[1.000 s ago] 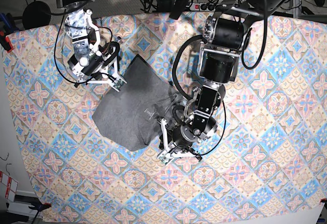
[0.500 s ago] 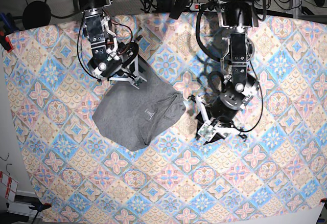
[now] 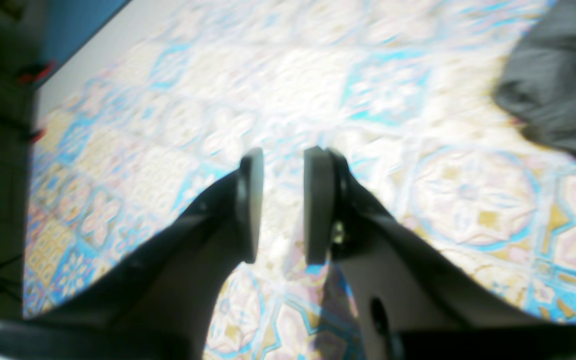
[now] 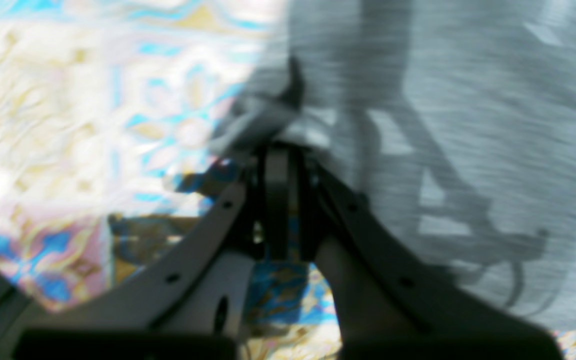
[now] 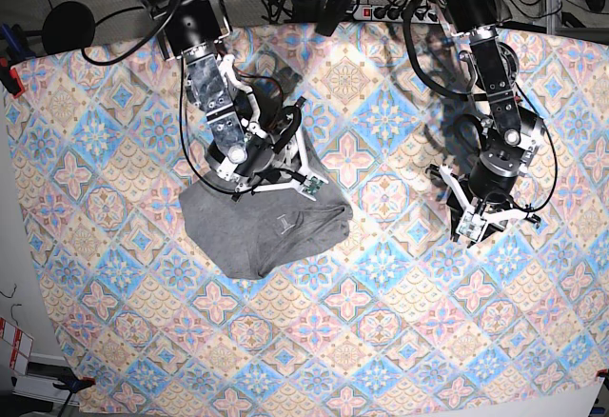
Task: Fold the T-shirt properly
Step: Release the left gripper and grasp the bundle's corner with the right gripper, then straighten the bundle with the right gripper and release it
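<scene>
Right fingers (image 4: 278, 165) clamp the soft heather-grey T-shirt's (image 5: 262, 231) edge; left fingers (image 3: 280, 205) stand slightly apart, empty, above the tile-patterned desk (image 5: 400, 341).

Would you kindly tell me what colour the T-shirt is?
The T-shirt is heather grey with a small printed mark, seen best in the base view.

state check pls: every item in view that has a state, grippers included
T-shirt: crumpled into a partly folded heap on the tablecloth, not a neat fold.
Right gripper: shut, at the shirt's edge; blur hides whether it pinches fabric.
Left gripper: open, nothing between the pads, over bare tablecloth away from the shirt.
Tablecloth: spread flat over the table.
</scene>
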`<act>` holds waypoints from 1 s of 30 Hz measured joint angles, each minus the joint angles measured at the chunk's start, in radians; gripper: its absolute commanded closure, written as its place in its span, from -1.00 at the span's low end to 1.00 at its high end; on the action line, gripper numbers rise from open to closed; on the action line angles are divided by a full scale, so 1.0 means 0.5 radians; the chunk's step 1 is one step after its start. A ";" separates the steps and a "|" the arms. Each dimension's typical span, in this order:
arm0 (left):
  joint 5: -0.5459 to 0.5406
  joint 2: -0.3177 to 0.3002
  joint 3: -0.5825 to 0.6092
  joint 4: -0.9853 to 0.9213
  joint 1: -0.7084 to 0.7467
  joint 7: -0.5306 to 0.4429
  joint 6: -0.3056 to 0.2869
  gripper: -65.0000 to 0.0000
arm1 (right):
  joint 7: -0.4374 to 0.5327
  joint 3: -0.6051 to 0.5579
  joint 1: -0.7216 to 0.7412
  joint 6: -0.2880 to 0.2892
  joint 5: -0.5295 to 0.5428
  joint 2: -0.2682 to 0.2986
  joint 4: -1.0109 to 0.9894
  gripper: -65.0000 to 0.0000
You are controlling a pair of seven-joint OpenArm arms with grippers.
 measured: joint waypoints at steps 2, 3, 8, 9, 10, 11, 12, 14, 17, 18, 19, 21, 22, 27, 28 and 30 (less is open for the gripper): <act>-0.001 0.007 0.006 0.000 0.007 -0.002 -0.023 0.56 | 0.088 0.002 0.005 0.001 -0.007 -0.042 0.003 0.90; -0.002 0.003 0.025 0.000 0.018 -0.002 -0.022 0.56 | 0.131 -0.002 0.008 0.001 -0.005 -0.065 0.002 0.90; -0.001 -0.018 0.014 -0.004 0.047 0.001 -0.024 0.57 | 0.217 -0.012 0.084 0.002 0.014 -0.182 -0.018 0.90; -0.001 -0.024 0.011 -0.004 0.043 0.000 -0.021 0.57 | 0.225 -0.012 0.101 0.001 0.014 -0.186 -0.039 0.90; -0.002 -0.024 0.009 -0.004 0.038 -0.001 -0.016 0.57 | 0.223 -0.012 0.104 0.001 0.013 -0.189 -0.052 0.90; -0.002 -0.024 0.007 -0.004 0.034 -0.002 -0.014 0.57 | 0.219 -0.011 0.099 0.001 0.011 -0.189 -0.053 0.90; -0.002 -0.024 0.007 -0.004 0.034 -0.002 -0.016 0.57 | 0.188 -0.010 0.085 0.001 0.004 -0.188 -0.053 0.90; -0.002 -0.024 0.008 -0.004 0.040 -0.002 -0.024 0.57 | 0.136 -0.009 0.047 -0.002 -0.002 -0.183 -0.022 0.90; -0.002 -0.025 0.008 -0.003 0.069 -0.003 -0.017 0.57 | -0.060 -0.001 -0.027 -0.274 0.014 -0.182 0.187 0.90; -0.001 -0.026 0.008 -0.003 0.082 -0.002 -0.017 0.57 | -0.127 -0.001 -0.042 -0.368 0.013 -0.172 0.273 0.90; -0.001 -0.025 0.009 -0.003 0.099 -0.001 -0.020 0.57 | -0.195 -0.004 -0.055 -0.459 0.021 -0.153 0.380 0.90; -0.001 -0.025 0.008 -0.003 0.105 0.001 -0.021 0.57 | -0.358 -0.004 -0.086 -0.578 0.027 -0.102 0.620 0.90; -0.002 -0.024 0.008 -0.003 0.098 -0.001 -0.022 0.57 | -0.420 0.005 -0.108 -0.577 0.001 -0.090 0.709 0.90; -0.002 -0.018 0.026 -0.002 0.085 -0.002 -0.023 0.57 | -0.441 0.007 -0.246 -0.573 0.031 -0.096 0.731 0.90; 0.000 -0.019 0.026 -0.002 0.085 0.001 -0.024 0.57 | -0.423 0.028 -0.243 -0.570 0.043 -0.101 0.694 0.90; 0.000 -0.024 0.024 -0.002 0.085 -0.001 -0.019 0.57 | -0.389 0.146 -0.223 -0.578 0.059 -0.113 0.577 0.90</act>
